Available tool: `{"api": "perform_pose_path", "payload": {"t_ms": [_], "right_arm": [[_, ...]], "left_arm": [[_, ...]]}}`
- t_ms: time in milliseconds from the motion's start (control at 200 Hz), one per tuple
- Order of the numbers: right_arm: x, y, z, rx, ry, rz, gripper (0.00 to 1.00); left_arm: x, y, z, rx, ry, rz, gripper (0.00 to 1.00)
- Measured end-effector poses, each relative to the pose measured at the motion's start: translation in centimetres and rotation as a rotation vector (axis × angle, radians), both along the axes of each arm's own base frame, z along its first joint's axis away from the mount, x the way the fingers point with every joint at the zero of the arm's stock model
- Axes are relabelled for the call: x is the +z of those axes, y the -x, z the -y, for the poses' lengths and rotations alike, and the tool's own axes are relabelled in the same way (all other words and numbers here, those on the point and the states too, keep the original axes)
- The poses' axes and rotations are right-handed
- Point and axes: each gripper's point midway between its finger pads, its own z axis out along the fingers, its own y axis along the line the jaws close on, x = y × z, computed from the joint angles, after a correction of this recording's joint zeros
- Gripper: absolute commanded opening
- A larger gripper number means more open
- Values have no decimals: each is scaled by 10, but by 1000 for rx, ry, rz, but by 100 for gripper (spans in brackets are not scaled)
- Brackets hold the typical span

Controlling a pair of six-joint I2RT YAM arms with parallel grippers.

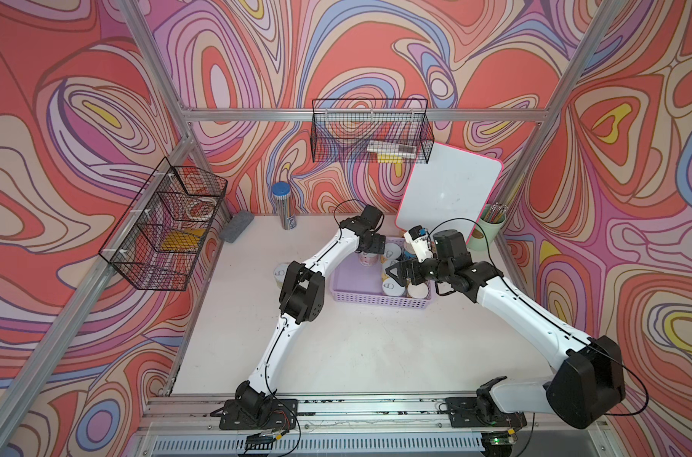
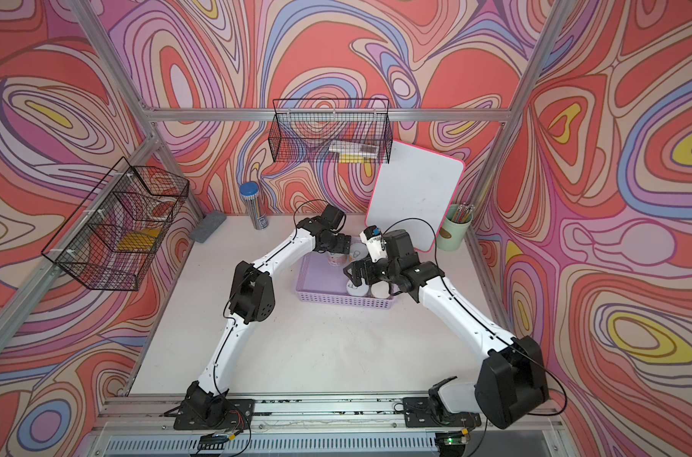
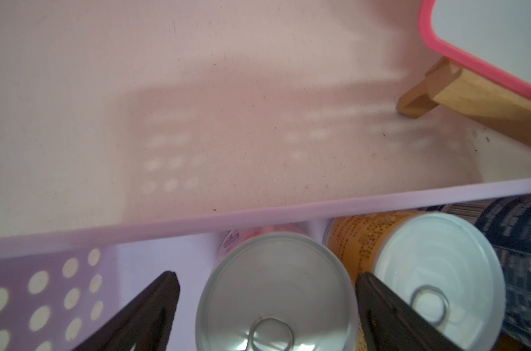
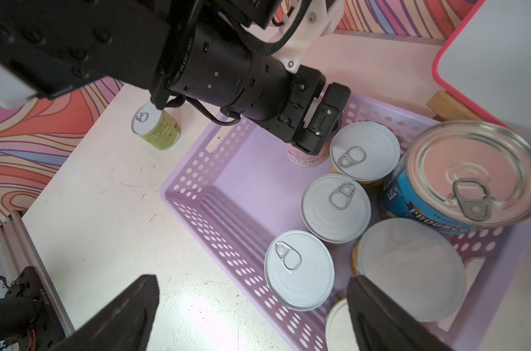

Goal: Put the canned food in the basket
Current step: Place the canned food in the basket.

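left gripper (image 3: 265,275) loosely astride pink can (image 3: 276,299)

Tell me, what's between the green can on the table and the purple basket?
Nothing. Only bare table lies between the green can and the purple basket. The right wrist view shows that best.

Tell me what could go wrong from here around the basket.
The left end effector stands open around the pink can, one finger beside the orange can; lifting askew may tip them. Its forearm sits close to the green can on the table; retreating may knock it.
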Motion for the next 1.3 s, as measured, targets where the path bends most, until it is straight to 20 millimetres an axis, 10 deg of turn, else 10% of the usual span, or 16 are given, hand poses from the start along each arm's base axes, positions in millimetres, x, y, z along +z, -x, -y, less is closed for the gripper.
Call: {"api": "perform_pose_path", "payload": {"t_ms": [516, 1001, 1297], "right_arm": [[1, 2, -3, 15, -15, -8, 98], [1, -11, 6, -80, -17, 19, 98], [6, -16, 5, -109, -50, 35, 98]], "left_arm": [[5, 3, 3, -11, 26, -9, 92], [83, 44, -1, -60, 114, 60, 93], [84, 70, -27, -39, 69, 51, 93]]}}
